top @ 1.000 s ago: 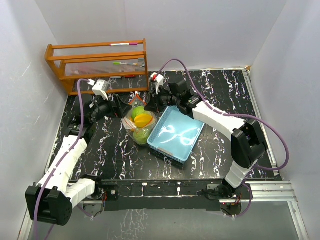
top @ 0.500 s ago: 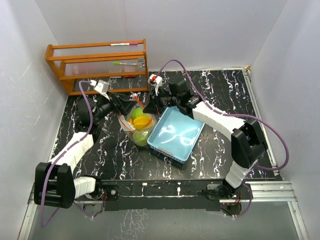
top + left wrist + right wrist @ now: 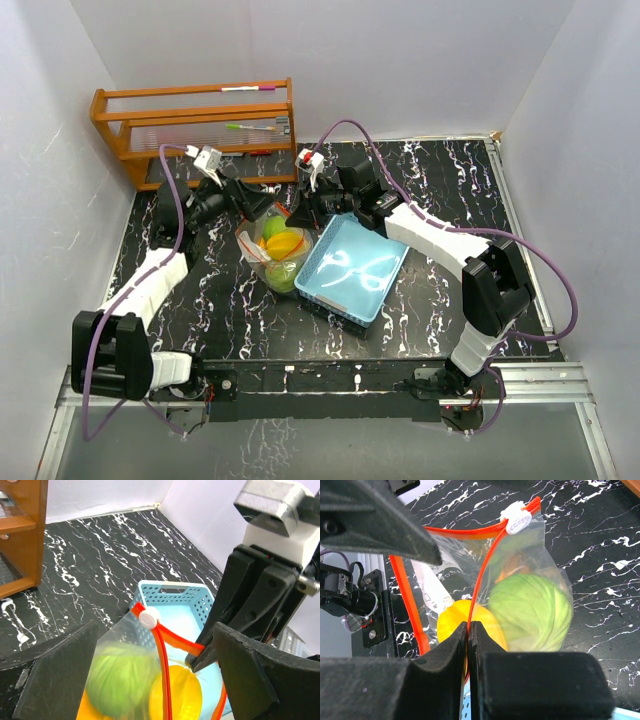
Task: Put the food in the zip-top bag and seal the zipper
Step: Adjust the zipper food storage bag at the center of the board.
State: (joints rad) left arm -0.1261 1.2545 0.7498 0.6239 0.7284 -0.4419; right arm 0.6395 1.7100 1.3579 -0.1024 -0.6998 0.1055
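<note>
Food (image 3: 285, 243) is seen inside the zip-top bag (image 3: 251, 246), just beside the blue tray (image 3: 350, 272) — the zipper (image 3: 482, 582) is pinched tight by the right gripper (image 3: 469, 630), while the left gripper (image 3: 150, 672) is spread wide near the bag.

Bright, even light with soft shadows; wrist views blur up close.

**Bright white-walled workspace**

A wooden rack (image 3: 195, 125) stands against the white back wall (image 3: 400, 60), close to the white left wall (image 3: 40, 150). In front of the rack and to its right spreads the black counter (image 3: 450, 180), veined white, under even light.
</note>
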